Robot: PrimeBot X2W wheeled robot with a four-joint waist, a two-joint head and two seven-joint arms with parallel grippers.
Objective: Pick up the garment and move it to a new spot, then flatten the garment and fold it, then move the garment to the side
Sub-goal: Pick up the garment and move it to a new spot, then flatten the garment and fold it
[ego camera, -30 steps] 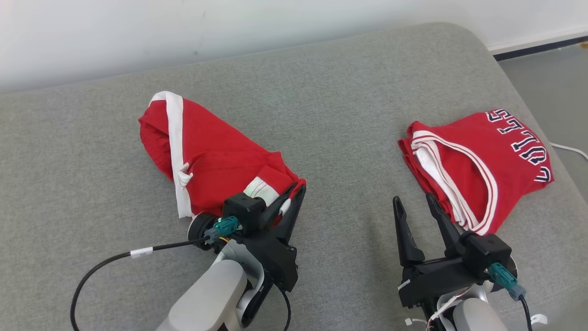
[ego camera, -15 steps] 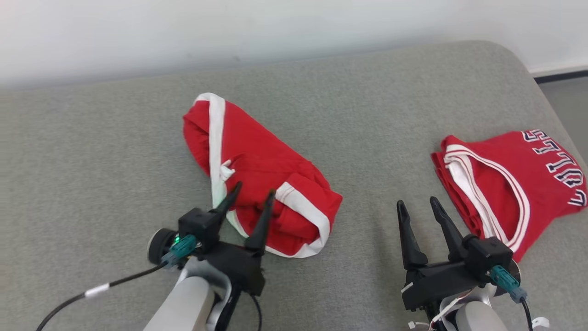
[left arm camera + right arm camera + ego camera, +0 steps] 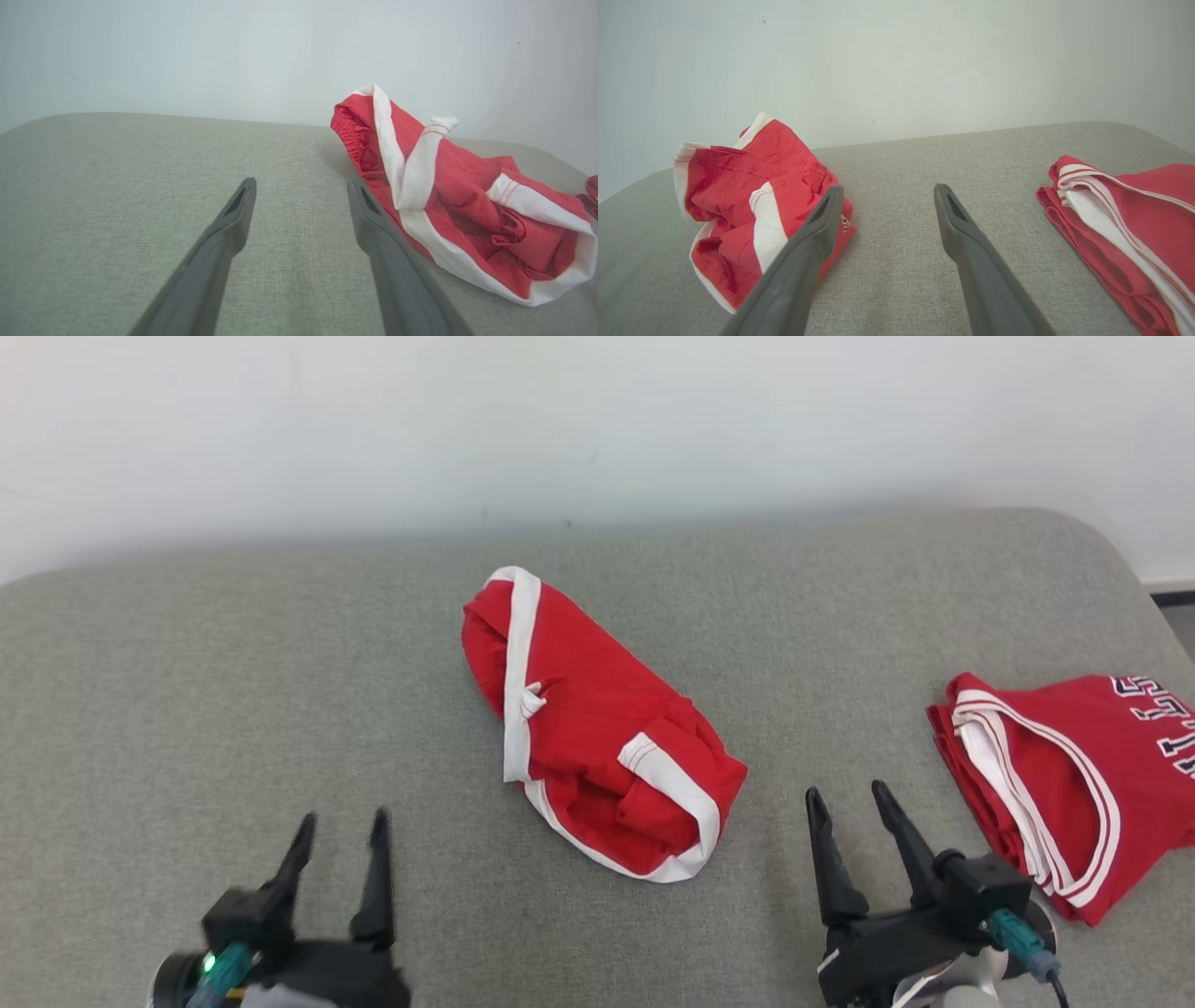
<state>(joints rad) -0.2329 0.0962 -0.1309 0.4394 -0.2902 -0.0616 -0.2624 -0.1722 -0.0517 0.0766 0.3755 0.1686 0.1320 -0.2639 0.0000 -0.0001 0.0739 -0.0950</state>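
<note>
The garment (image 3: 597, 728), red shorts with white trim, lies crumpled in the middle of the grey cushion (image 3: 187, 709). My left gripper (image 3: 341, 821) stands open at the lower left, well clear of the garment, nothing between its fingers. In the left wrist view the garment (image 3: 458, 205) lies just right of the open left gripper (image 3: 301, 184). My right gripper (image 3: 845, 793) is open at the lower right, between the shorts and a red jersey. The right wrist view has the garment (image 3: 756, 205) behind the left finger (image 3: 817, 224) of the open right gripper (image 3: 887, 191).
A folded red jersey (image 3: 1074, 784) with white trim and dark lettering lies at the cushion's right edge, also seen as the jersey (image 3: 1125, 228) in the right wrist view. A white wall (image 3: 560, 420) runs behind the cushion. Floor (image 3: 1178, 616) shows at far right.
My left gripper has opened and let go of the garment, then drawn back toward the lower left. The garment stays crumpled on the cushion. The camera has tilted and turned. The right gripper stays open but has shifted and turned a little.
</note>
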